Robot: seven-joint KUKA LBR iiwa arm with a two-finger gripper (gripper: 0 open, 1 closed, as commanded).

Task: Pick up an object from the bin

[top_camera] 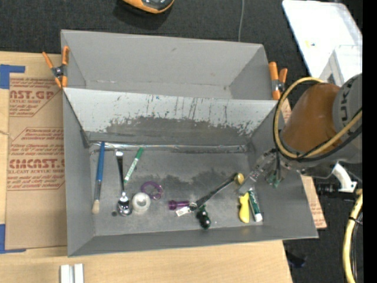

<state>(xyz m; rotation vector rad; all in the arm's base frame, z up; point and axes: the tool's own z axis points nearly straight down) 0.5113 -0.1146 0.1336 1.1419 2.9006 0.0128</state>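
Note:
My gripper (268, 171) hangs at the bin's right side, close to the right wall and just above the floor. Right below it lie a yellow object (242, 209) and a green and white marker (254, 205), side by side. To its left a black-handled tool (219, 190) with a brass end lies slanted, the brass tip nearest the gripper. Nothing shows in the gripper's hold.
Further left on the floor lie a small purple piece (177, 205), a black knob (203, 220), a purple ring (152, 188), a white cap (140, 201), a metal tool (122, 184), a green pen (133, 163) and a blue-handled brush (99, 175).

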